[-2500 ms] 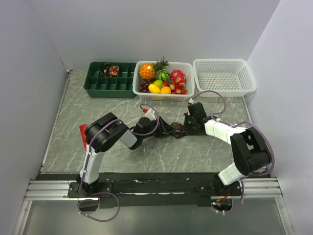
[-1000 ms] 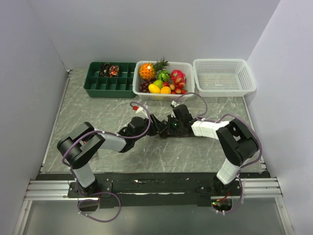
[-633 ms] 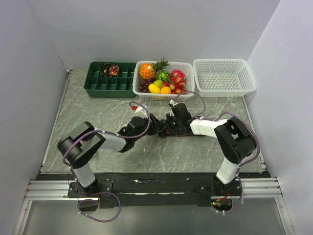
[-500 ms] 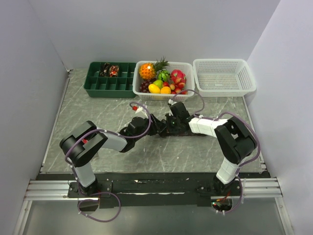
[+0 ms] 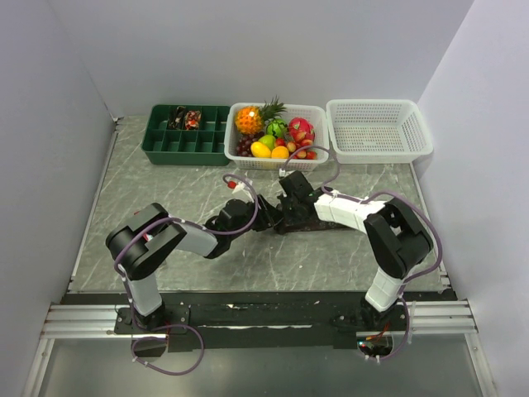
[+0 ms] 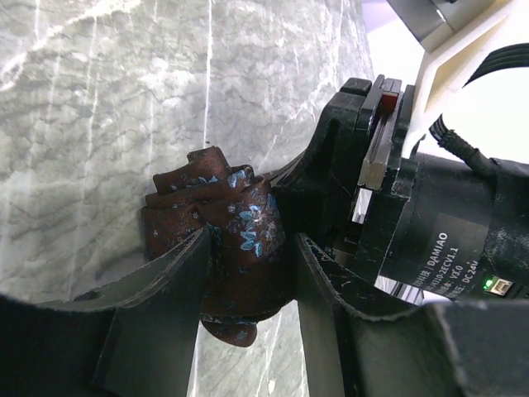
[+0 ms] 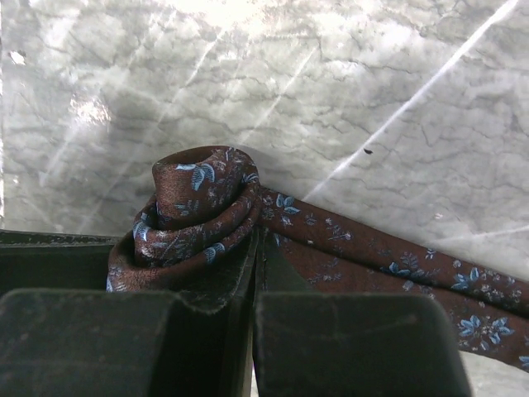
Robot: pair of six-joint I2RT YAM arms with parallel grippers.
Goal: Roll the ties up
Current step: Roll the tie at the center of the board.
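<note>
Top view: bright, even overhead light, soft faint shadows, sharp. Right wrist: glare streaks on the marble surface (image 7: pixel 347 99), right tool (image 7: pixel 254 248) dark, blurred up close. Left wrist: top-right corner blown out white, left tool (image 6: pixel 252 248) underexposed, soft focus.

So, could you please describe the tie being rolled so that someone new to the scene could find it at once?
On the marble table, just in front of the white fruit basket, the left claw and right claw meet at a tie. It is dark brown with small pale blue leaves, half coiled with a flat tail, unlike the finished rolls in the green tray.
</note>
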